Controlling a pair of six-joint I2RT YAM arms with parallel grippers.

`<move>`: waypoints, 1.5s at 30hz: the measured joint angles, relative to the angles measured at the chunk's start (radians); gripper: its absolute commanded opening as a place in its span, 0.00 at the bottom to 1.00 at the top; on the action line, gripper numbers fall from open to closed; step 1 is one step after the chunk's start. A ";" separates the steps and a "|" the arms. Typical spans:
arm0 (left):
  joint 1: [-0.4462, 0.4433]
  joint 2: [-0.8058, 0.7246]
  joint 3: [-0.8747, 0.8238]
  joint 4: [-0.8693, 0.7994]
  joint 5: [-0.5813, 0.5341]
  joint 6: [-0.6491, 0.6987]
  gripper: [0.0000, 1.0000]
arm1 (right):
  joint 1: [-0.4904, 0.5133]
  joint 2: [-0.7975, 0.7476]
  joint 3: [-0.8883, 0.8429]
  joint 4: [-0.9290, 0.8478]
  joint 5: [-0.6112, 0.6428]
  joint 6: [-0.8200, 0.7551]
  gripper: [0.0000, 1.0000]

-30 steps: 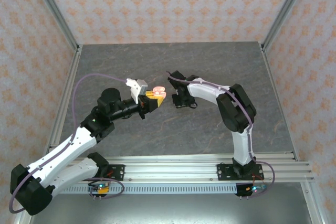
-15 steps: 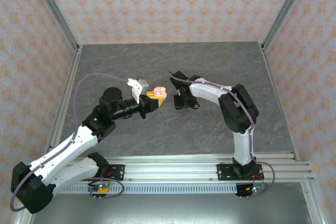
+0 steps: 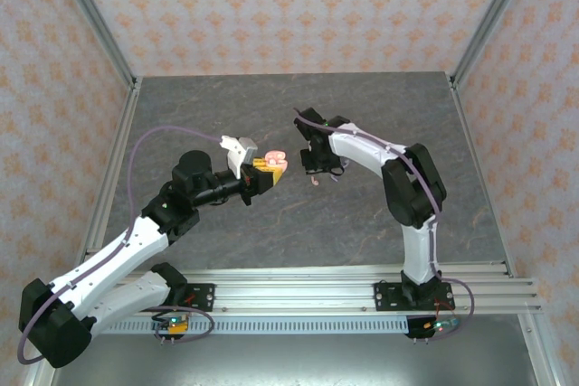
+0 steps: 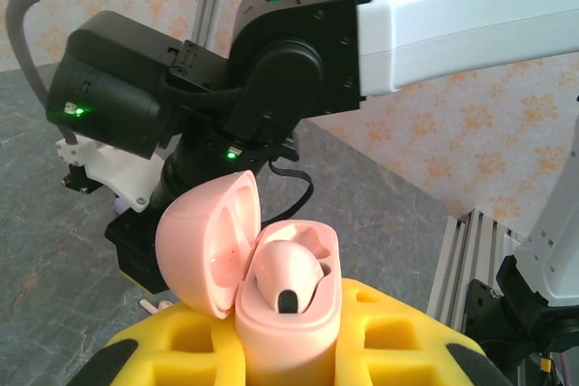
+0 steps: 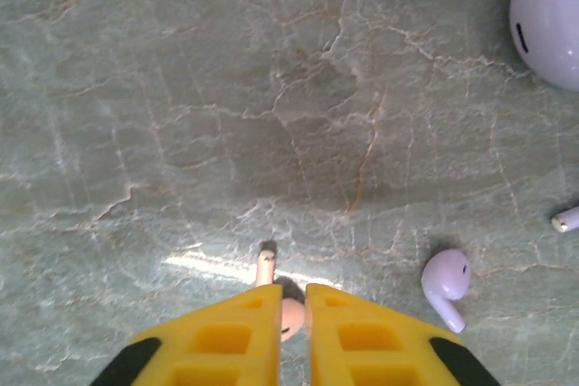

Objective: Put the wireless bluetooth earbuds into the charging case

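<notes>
My left gripper (image 4: 288, 336) is shut on the base of a salmon-pink charging case (image 4: 289, 305), holding it upright above the table (image 3: 274, 161). Its lid (image 4: 206, 241) is swung open to the left, and one pink earbud (image 4: 289, 273) sits in a socket. Just to the right, my right gripper (image 3: 316, 167) points down at the table. In the right wrist view its yellow fingers (image 5: 362, 327) are closed to a narrow gap (image 5: 291, 294) above a second pink earbud (image 5: 264, 268), whose stem pokes out ahead.
A lilac earbud (image 5: 446, 282) lies on the grey stone table right of my right gripper. The stem of another lilac bud (image 5: 566, 219) shows at the right edge. A lilac case (image 5: 552, 15) lies at the upper right. Metal frame posts (image 3: 98, 33) border the table.
The right gripper opened wider, then closed above the pink earbud, and its wrist shifted slightly toward the back. The left arm held still with the pink case.
</notes>
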 measured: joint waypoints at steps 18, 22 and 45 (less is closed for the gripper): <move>0.000 0.017 0.000 -0.002 0.000 0.000 0.07 | -0.001 0.139 0.098 -0.066 0.016 -0.017 0.09; 0.000 0.017 0.000 -0.003 0.000 0.000 0.07 | -0.004 0.139 0.100 -0.066 -0.015 -0.041 0.09; 0.000 0.017 0.000 -0.013 0.000 0.000 0.07 | 0.077 0.154 0.126 -0.113 -0.181 -0.243 0.14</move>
